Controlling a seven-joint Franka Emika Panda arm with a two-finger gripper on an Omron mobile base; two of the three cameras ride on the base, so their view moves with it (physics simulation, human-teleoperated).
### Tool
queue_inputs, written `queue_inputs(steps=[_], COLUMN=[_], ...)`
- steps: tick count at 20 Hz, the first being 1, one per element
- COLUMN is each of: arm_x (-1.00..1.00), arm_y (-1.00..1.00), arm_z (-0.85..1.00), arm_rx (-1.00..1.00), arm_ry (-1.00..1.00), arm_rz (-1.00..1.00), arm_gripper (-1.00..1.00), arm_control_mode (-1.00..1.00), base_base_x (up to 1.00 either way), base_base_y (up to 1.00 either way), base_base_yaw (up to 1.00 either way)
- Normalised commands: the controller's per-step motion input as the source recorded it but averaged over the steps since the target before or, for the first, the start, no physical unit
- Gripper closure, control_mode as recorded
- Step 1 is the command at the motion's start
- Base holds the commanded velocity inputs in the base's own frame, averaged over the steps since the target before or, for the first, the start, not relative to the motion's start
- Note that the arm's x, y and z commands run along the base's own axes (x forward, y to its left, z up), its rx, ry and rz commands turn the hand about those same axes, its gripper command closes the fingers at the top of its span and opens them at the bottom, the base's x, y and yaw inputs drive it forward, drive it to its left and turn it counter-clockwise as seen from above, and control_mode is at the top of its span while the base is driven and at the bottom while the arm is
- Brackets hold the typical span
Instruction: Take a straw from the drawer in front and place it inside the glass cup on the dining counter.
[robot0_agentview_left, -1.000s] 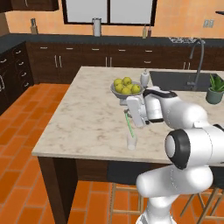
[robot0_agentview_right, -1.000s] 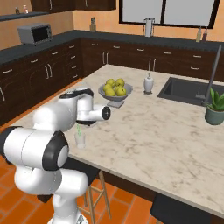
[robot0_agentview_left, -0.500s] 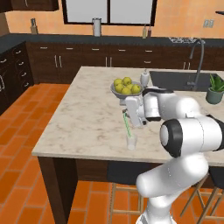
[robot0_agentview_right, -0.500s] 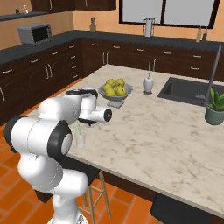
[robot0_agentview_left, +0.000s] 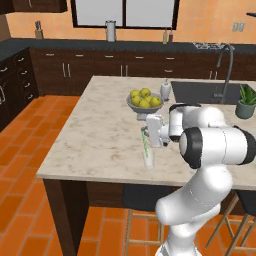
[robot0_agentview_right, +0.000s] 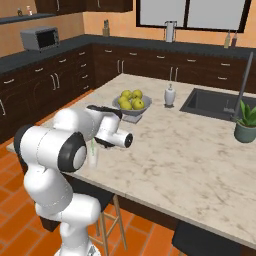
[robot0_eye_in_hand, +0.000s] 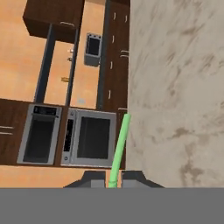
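Observation:
My gripper (robot0_agentview_left: 145, 134) is shut on the thin light-green straw (robot0_agentview_left: 145, 145), low over the front part of the pale marbled dining counter (robot0_agentview_left: 100, 130). A small clear glass cup (robot0_agentview_left: 149, 161) stands near the counter's front edge, right under the straw. In both base views the straw (robot0_agentview_right: 92, 147) slants down to the mouth of the glass cup (robot0_agentview_right: 93, 157); I cannot tell how deep it reaches. In the hand view the straw (robot0_eye_in_hand: 120, 144) sticks out from between the fingertips of the gripper (robot0_eye_in_hand: 113, 178), beside the dining counter (robot0_eye_in_hand: 183, 87). The drawer is out of view.
A bowl of yellow-green fruit (robot0_agentview_left: 144, 102) sits just behind my hand, with a white dispenser bottle (robot0_agentview_left: 165, 90) beyond it. A sink (robot0_agentview_left: 205, 92) with a tall faucet and a potted plant (robot0_agentview_left: 246, 102) lie to the right. A stool (robot0_agentview_left: 145, 220) stands under the counter's front edge.
The arm's elbow has swung up and closer to the hand. The hand, the straw and the glass cup have hardly moved.

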Motion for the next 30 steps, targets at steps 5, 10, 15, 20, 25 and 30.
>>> queue_inputs(steps=[5, 10, 15, 20, 25, 30], arm_x=[-0.52, -0.44, -0.05, -0.03, -0.29, -0.22], arm_y=[-0.53, -0.15, 0.2, 0.29, -0.01, -0.31], arm_z=[0.0, -0.06, -0.08, -0.09, -0.16, -0.02], arm_rx=[0.14, 0.1, 0.09, 0.05, 0.0, 0.0], arm_ry=[-0.23, -0.25, -0.22, -0.17, -0.07, -0.02], arm_rz=[0.02, 0.02, 0.03, 0.0, 0.0, -0.05], arm_gripper=[1.0, 1.0, 1.0, 1.0, 1.0, 1.0], arm_control_mode=[-1.0, -1.0, -1.0, -1.0, -1.0, -1.0], base_base_x=[0.0, 0.0, 0.0, 0.0, 0.0, 0.0], base_base_y=[0.0, 0.0, 0.0, 0.0, 0.0, 0.0], base_base_yaw=[0.0, 0.0, 0.0, 0.0, 0.0, 0.0])
